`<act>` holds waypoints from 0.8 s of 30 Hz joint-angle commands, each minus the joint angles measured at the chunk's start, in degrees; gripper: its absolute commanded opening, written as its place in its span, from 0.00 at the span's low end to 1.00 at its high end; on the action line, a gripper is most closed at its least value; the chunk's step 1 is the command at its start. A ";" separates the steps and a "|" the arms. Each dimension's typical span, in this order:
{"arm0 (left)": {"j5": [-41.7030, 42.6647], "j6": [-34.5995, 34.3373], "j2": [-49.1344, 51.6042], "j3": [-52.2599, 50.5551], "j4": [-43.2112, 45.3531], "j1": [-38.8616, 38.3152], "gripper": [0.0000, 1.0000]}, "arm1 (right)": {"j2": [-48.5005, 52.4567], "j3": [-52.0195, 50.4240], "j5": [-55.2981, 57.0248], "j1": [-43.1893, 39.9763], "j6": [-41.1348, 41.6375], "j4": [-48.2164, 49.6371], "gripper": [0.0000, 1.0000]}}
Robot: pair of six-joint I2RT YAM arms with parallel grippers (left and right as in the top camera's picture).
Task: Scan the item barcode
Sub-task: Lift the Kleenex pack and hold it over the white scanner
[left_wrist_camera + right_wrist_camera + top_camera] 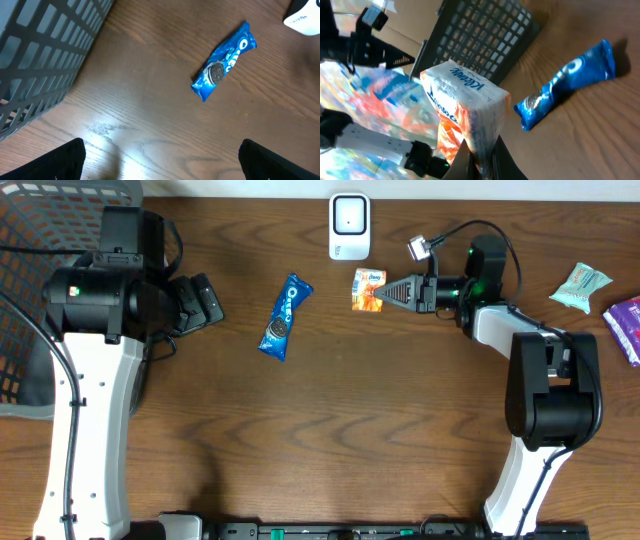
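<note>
Right gripper [479, 157] clamps Kleenex pack [462, 100], its long axis pointing roughly toward scanner [349, 225]; left gripper [162, 165] gapes empty.

A dark brown wooden table [330, 430] carries everything here. A blue Oreo packet [285, 317] lies flat on it left of centre, tilted slightly off upright. At the far edge, near the middle, stands a white device [349, 225]. A dark mesh basket [30, 225] sits at the far left corner. Over on the right, a teal snack packet [580, 286] lies near a purple packet [628, 325], which is at the very edge.
</note>
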 commanded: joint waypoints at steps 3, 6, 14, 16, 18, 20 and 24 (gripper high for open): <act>-0.90 0.37 0.28 0.15 -0.13 0.24 0.98 | 0.37 0.28 -1.38 -0.15 1.62 8.13 0.01; -0.90 0.37 0.28 0.15 -0.13 0.24 0.98 | 0.37 0.28 -1.38 -0.15 1.66 10.69 0.01; -0.90 0.35 0.28 0.15 -0.13 0.24 0.98 | 0.37 0.28 -1.38 -0.83 2.49 13.11 0.01; -0.90 0.35 0.28 0.15 -0.13 0.24 0.98 | 0.37 0.28 -1.38 -1.29 2.51 13.38 0.01; -0.90 0.37 0.28 0.15 -0.13 0.24 0.98 | 0.37 0.28 -1.38 -1.70 2.51 13.33 0.01; -0.90 0.35 0.28 0.15 -0.13 0.24 0.98 | 0.37 0.28 -1.36 -2.05 2.80 13.35 0.01; -0.90 0.35 0.28 0.15 -0.13 0.24 0.98 | 0.37 0.39 4.24 -2.58 12.22 13.35 0.01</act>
